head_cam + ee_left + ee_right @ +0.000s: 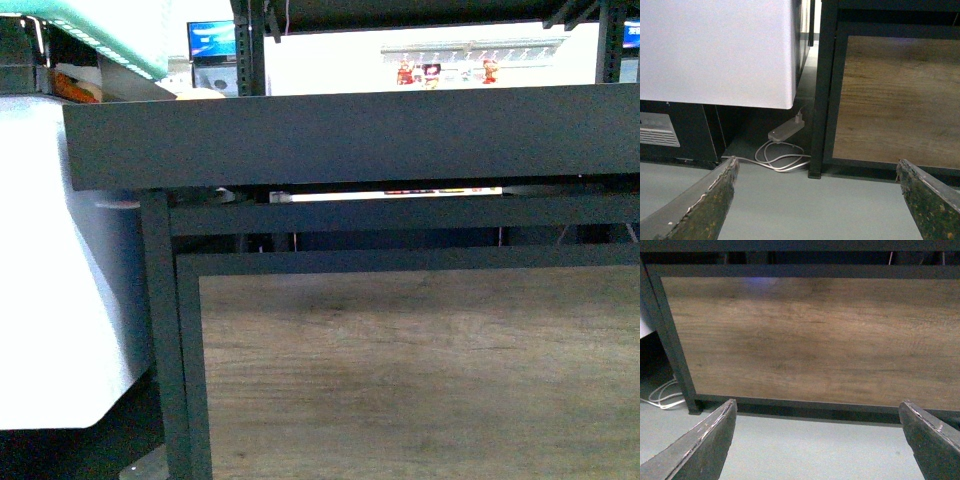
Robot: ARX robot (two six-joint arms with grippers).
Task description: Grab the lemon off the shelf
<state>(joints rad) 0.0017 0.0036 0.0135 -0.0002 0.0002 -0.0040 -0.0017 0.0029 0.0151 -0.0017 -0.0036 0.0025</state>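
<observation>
No lemon visible (presumably up at 12 o'clock, over shelf (350,140) rim); left hand (817,167), right hand (817,407) gaping, empty, low.

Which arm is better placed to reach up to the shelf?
Probably right: the open right gripper squarely faces the wood panel of the shelf, while the left gripper faces its corner post beside a white cabinet.
</observation>
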